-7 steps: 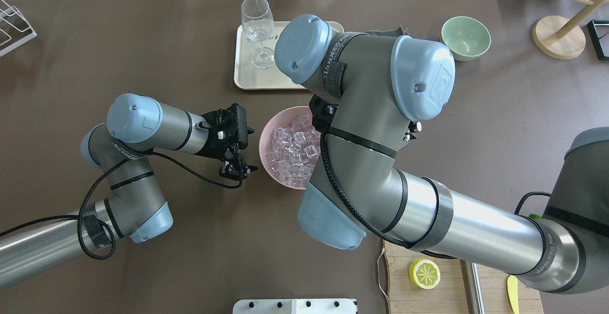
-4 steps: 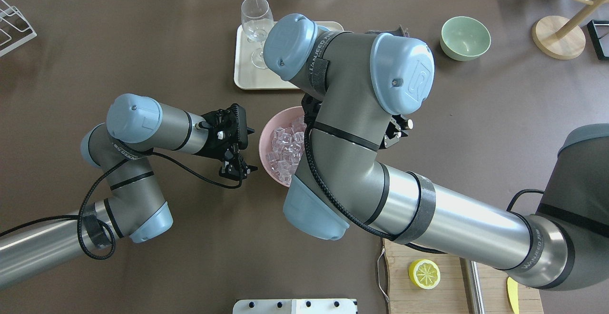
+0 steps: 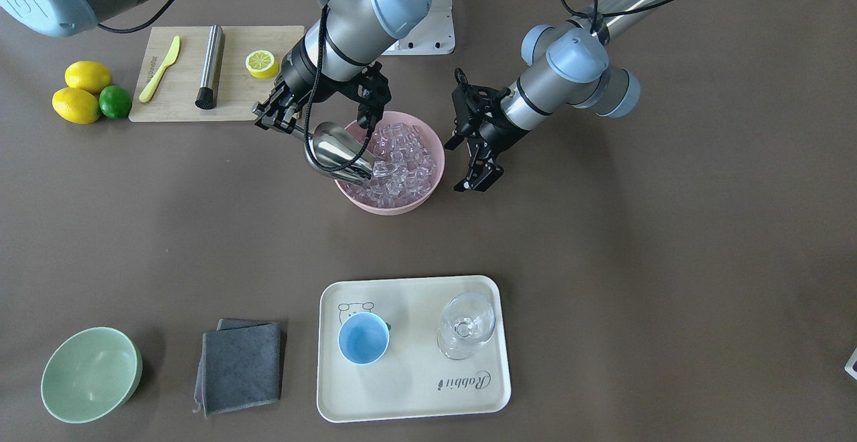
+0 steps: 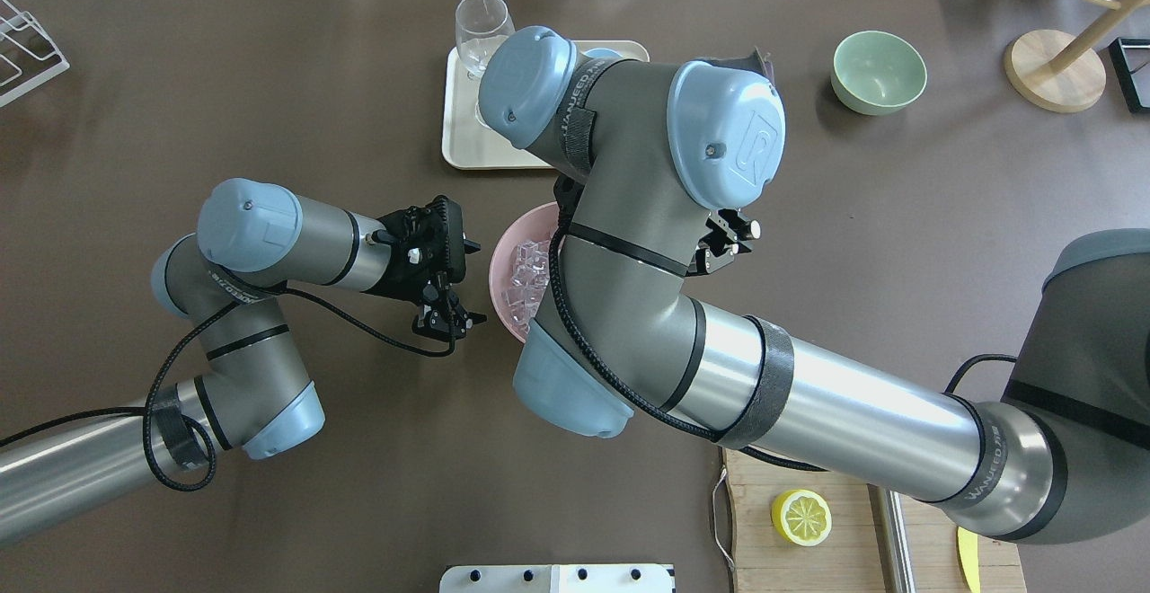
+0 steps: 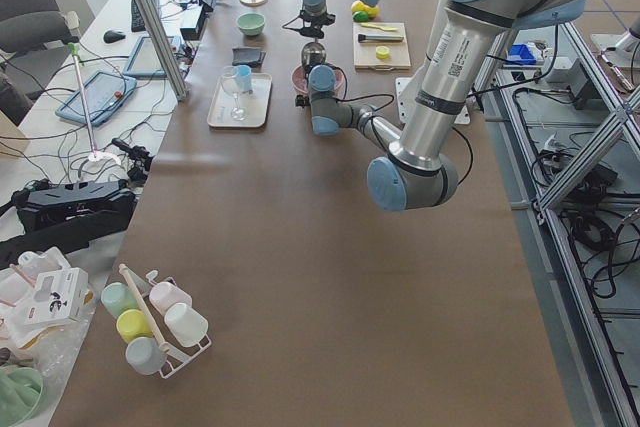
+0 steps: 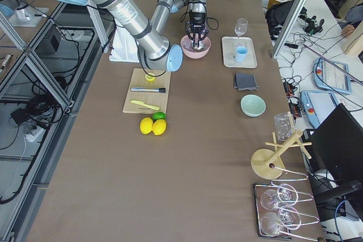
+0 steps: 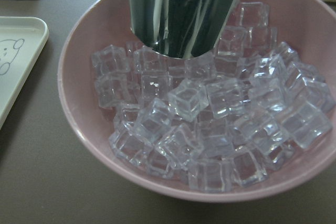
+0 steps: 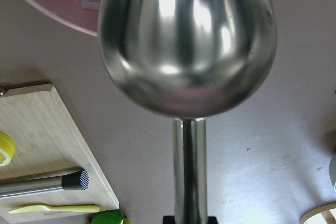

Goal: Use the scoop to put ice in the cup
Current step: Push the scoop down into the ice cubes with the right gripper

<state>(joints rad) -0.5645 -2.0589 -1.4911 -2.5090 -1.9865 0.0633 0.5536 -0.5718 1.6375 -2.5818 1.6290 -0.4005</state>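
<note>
The ice (image 3: pixel 402 151) fills a pink bowl (image 3: pixel 392 206) at mid-table and shows close up in the left wrist view (image 7: pixel 210 119). My right gripper (image 3: pixel 289 126) is shut on the rod handle of the steel scoop (image 3: pixel 335 151). The scoop is tilted down, its mouth over the ice at the bowl's side. The scoop fills the right wrist view (image 8: pixel 186 40). My left gripper (image 3: pixel 477 181) is open and empty beside the bowl, on the other side. The light-blue cup (image 3: pixel 363 338) stands upright on a cream tray (image 3: pixel 415 402).
A stemmed glass (image 3: pixel 465 325) stands on the tray beside the cup. A grey cloth (image 3: pixel 241 365) and a pale green bowl (image 3: pixel 90 375) lie further along. A cutting board (image 3: pixel 234 94) holds a lemon half, a steel cylinder and a yellow knife.
My right arm has swung toward the left of the overhead view, over the pink bowl, and covers more of it. My left arm has not moved.
</note>
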